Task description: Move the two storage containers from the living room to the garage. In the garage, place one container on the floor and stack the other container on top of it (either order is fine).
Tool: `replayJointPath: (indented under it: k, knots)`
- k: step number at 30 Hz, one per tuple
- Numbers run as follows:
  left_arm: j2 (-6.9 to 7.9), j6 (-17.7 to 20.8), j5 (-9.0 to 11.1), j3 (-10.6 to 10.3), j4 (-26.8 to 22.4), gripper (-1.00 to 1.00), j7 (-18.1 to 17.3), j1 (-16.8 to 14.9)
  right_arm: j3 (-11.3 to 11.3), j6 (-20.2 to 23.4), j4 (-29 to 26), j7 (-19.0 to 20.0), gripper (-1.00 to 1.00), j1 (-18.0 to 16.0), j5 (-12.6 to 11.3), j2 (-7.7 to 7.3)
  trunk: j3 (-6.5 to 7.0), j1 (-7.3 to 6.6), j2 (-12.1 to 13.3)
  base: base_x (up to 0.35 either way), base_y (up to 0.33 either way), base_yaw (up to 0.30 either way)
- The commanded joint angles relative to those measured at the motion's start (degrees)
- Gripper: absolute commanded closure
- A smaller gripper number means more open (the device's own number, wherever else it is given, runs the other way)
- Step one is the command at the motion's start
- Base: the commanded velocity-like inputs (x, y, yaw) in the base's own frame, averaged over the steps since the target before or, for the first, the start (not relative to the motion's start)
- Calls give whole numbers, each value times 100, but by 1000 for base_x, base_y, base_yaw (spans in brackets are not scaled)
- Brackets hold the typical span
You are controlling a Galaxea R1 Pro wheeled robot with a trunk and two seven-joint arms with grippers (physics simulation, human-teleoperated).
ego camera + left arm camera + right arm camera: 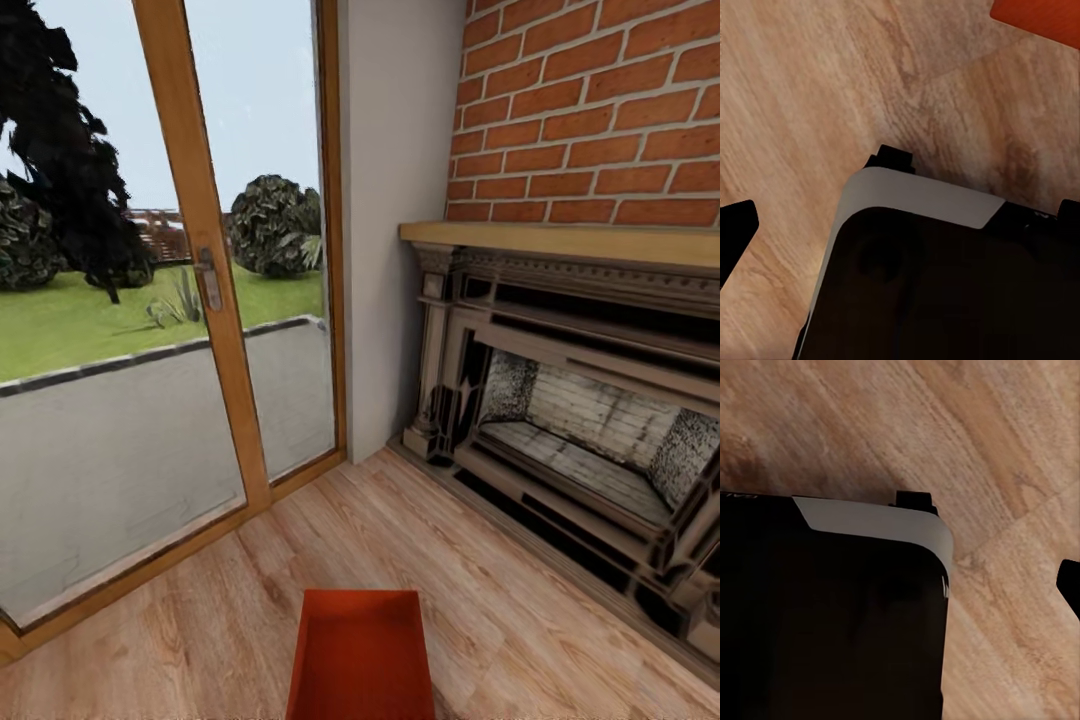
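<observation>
red-orange bin [360,655], wood floor [200,620], fireplace [570,420]

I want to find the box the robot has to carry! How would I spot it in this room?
Find the red brick fireplace beside the tall glass door. On the light wood floor in front of them, nearest the camera, sits the storage container. It is the room's bright red-orange open bin with plain flat walls and no lid.

A tall wood-framed glass door [200,300] shows green lawn [90,320] and dark bushes [275,225]. Beside it stands a red brick fireplace [590,110] with a pale wooden mantel [560,240].
</observation>
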Motion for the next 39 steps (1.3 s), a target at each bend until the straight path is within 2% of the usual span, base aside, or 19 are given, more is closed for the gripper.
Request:
replayJointPath:
  k: [1,39]
  knots:
    - [-3,-17,39,-38,3,-100,20,-3,43,-33,17,17,-100,-7,-24,-1,-15,0,-3,0,0,0]
    - [3,-9,25,-51,12,-100,13,-1,35,-50,-2,17,-100,-7,-22,-18,-1025,812,-1487,0,0,0]
